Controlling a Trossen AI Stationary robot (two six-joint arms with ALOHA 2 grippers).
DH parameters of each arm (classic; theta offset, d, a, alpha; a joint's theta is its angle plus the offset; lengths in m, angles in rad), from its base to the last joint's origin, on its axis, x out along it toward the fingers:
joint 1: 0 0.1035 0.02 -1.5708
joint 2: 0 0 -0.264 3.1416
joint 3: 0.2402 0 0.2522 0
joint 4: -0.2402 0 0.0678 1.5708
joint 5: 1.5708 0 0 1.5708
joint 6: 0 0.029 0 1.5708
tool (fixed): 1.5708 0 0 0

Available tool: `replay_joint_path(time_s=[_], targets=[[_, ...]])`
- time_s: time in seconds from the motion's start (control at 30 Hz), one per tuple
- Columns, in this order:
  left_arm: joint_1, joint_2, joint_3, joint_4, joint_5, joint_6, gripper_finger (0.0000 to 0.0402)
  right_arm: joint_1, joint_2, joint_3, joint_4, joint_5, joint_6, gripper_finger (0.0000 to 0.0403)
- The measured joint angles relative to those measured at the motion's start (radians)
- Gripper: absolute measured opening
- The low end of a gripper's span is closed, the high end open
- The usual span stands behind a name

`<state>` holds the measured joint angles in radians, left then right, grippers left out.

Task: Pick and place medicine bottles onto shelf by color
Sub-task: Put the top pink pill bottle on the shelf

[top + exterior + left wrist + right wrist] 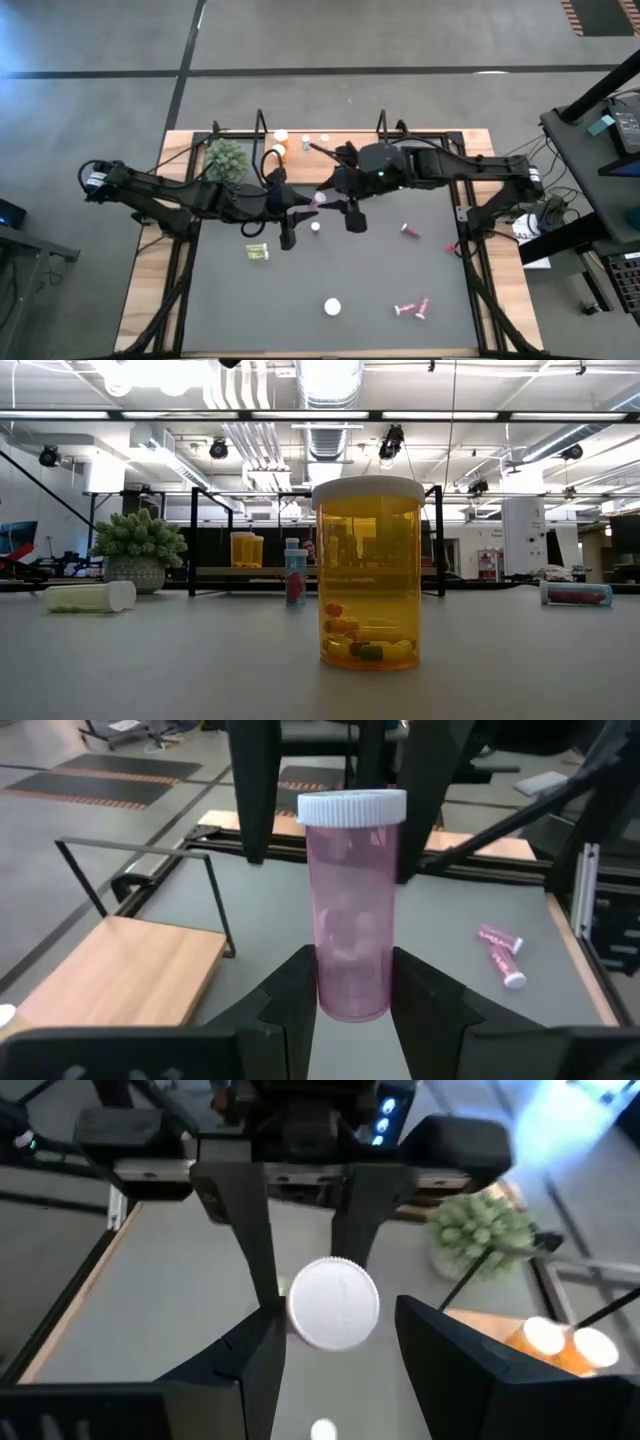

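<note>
Nearest my left wrist camera, the left gripper is clamped on a translucent pink medicine bottle with white cap, held upright above the dark grey mat; I should bring the spread right gripper squarely around the cap before releasing

Pink bottle off the table: one is being held upright.
Pink bottles on the mat: at least three are lying there.
Orange bottles on the shelf: two are standing.
Large orange bottle: one is standing.
Yellow-green bottles: two are lying down.
Plant: one is sitting.
</note>
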<state>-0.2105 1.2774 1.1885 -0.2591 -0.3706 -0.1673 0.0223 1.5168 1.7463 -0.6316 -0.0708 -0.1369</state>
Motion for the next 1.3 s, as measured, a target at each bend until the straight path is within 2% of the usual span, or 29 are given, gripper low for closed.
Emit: replay_joint_path(time_s=[0.23, 0.47, 1.3], targets=[[0.000, -0.005, -0.003, -0.021, 0.006, -0.001, 0.0099, 0.000, 0.120, 0.166, -0.169, -0.018, 0.008, 0.0178], [0.000, -0.005, -0.004, -0.035, 0.008, -0.004, 0.0099, 0.000, 0.187, 0.272, -0.254, -0.019, 0.005, 0.0168], [0.000, -0.010, -0.004, -0.049, 0.021, -0.009, 0.0099, 0.000, 0.172, 0.274, -0.288, -0.024, 0.040, 0.0103]])
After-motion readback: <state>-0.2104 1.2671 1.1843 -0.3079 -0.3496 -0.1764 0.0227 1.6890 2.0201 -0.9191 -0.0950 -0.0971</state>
